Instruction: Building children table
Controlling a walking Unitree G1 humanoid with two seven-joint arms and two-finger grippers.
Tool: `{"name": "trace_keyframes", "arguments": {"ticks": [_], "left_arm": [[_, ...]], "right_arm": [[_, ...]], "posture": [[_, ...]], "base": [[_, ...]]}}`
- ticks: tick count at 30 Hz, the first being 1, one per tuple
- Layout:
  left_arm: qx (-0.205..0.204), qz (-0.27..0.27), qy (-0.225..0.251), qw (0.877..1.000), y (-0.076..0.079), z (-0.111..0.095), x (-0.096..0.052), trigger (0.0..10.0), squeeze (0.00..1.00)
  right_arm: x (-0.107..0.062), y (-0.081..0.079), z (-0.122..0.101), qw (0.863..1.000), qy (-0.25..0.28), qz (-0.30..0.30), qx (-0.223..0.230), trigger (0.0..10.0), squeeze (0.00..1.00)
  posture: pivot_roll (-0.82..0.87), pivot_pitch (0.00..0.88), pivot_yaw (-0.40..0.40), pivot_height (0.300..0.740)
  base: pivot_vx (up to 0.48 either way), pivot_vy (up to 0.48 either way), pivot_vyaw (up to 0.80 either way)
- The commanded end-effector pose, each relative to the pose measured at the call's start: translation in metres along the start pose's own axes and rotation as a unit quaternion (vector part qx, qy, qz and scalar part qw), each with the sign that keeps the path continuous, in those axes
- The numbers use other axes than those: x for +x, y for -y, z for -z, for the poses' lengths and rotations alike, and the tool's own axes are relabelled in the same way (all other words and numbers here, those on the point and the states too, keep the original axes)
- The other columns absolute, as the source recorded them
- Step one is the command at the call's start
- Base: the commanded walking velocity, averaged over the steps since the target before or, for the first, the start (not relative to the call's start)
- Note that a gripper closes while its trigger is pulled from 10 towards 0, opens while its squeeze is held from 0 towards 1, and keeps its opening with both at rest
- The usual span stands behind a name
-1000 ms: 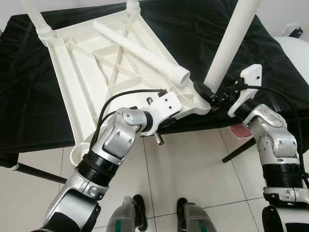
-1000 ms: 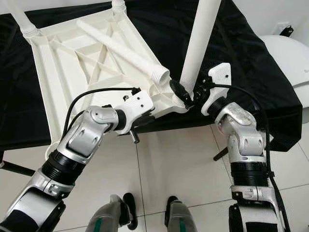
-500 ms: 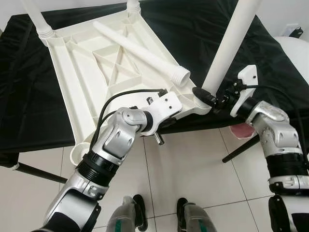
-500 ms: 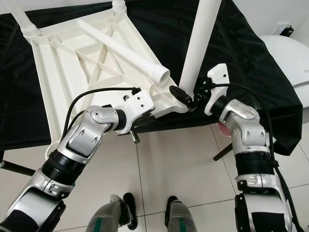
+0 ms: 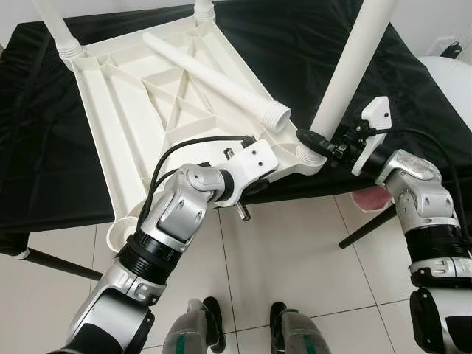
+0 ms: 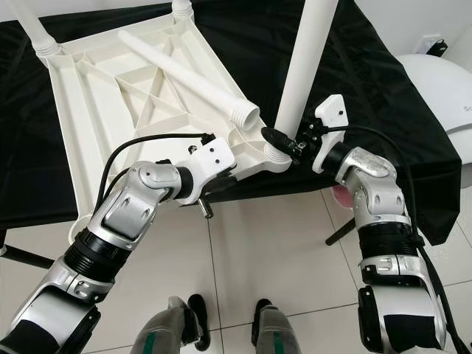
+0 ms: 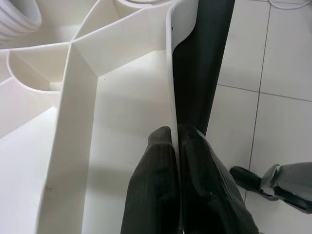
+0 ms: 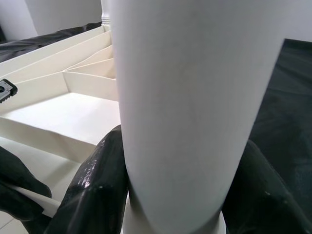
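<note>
Tabletop (image 5: 125, 110), white plastic, lies upside down on the black-draped table (image 5: 44, 177), its near edge overhanging the table's front edge. My left gripper (image 7: 176, 146) is pinched tight on that rim, one finger either side of the thin wall. My right gripper (image 5: 317, 144) clasps the base of the upright leg (image 5: 352, 63) at the tabletop's near right corner socket. A loose leg (image 5: 214, 77) lies diagonally across the ribbed underside.

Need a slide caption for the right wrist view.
Right gripper fingers clasp the upright white leg above the overturned tabletop.
</note>
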State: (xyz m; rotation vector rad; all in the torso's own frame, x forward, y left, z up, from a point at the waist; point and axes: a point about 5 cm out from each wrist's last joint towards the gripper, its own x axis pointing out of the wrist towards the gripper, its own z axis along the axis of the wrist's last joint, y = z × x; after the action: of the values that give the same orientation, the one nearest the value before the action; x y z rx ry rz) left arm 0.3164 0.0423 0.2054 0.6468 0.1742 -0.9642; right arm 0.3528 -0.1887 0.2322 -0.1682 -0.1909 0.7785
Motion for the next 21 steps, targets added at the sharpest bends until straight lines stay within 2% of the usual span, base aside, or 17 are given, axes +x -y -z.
{"name": "trace_keyframes", "arguments": {"ticks": [1, 6, 7, 8, 9, 12, 13, 21], "left_arm": [[0.027, -0.054, 0.022, 0.998, -0.0080, -0.0127, -0.0053, 10.0, 0.00], [0.027, -0.053, 0.021, 0.998, -0.0076, -0.0127, -0.0054, 10.0, 0.00], [0.027, -0.053, 0.021, 0.998, -0.0072, -0.0129, -0.0055, 10.0, 0.00], [0.027, -0.053, 0.021, 0.998, -0.0072, -0.0129, -0.0055, 10.0, 0.00], [0.027, -0.054, 0.021, 0.998, -0.0073, -0.0128, -0.0055, 10.0, 0.00], [0.026, -0.054, 0.021, 0.998, -0.0076, -0.0126, -0.0056, 10.0, 0.00], [0.026, -0.055, 0.021, 0.998, -0.0078, -0.0125, -0.0057, 10.0, 0.00], [0.025, -0.056, 0.021, 0.998, -0.0086, -0.0122, -0.0056, 10.0, 0.00]], "right_arm": [[-0.0003, 0.0020, 0.0015, 1.000, -0.003, 0.002, 0.002, 10.0, 0.00], [0.0006, 0.0019, 0.0022, 1.000, -0.003, 0.000, 0.002, 10.0, 0.00], [0.0007, 0.0023, 0.0023, 1.000, 0.000, 0.004, 0.006, 8.5, 0.00], [0.0007, 0.0023, 0.0023, 1.000, 0.000, 0.004, 0.006, 8.5, 0.00], [0.0011, 0.0017, 0.0020, 1.000, 0.004, 0.006, 0.010, 0.0, 0.00], [0.0015, 0.0006, 0.0018, 1.000, 0.009, 0.008, 0.014, 0.0, 0.00], [0.0015, -0.0002, 0.0023, 1.000, 0.010, 0.013, 0.017, 10.0, 0.00], [0.0013, -0.0056, 0.0028, 0.999, 0.024, 0.032, 0.015, 10.0, 0.00]], "posture": [[-0.13, 0.205, 0.056, 0.740], [-0.13, 0.205, 0.058, 0.740], [-0.13, 0.207, 0.056, 0.740], [-0.13, 0.207, 0.056, 0.740], [-0.13, 0.207, 0.056, 0.740], [-0.13, 0.209, 0.055, 0.740], [-0.13, 0.210, 0.055, 0.740], [-0.13, 0.211, 0.055, 0.740]], "base": [[0.000, 0.000, 0.00], [0.000, 0.000, 0.00], [0.000, 0.000, 0.00], [0.000, 0.000, 0.00], [0.000, 0.000, 0.00], [0.000, 0.000, 0.00], [0.000, 0.000, 0.00], [0.000, 0.000, 0.00]]}}
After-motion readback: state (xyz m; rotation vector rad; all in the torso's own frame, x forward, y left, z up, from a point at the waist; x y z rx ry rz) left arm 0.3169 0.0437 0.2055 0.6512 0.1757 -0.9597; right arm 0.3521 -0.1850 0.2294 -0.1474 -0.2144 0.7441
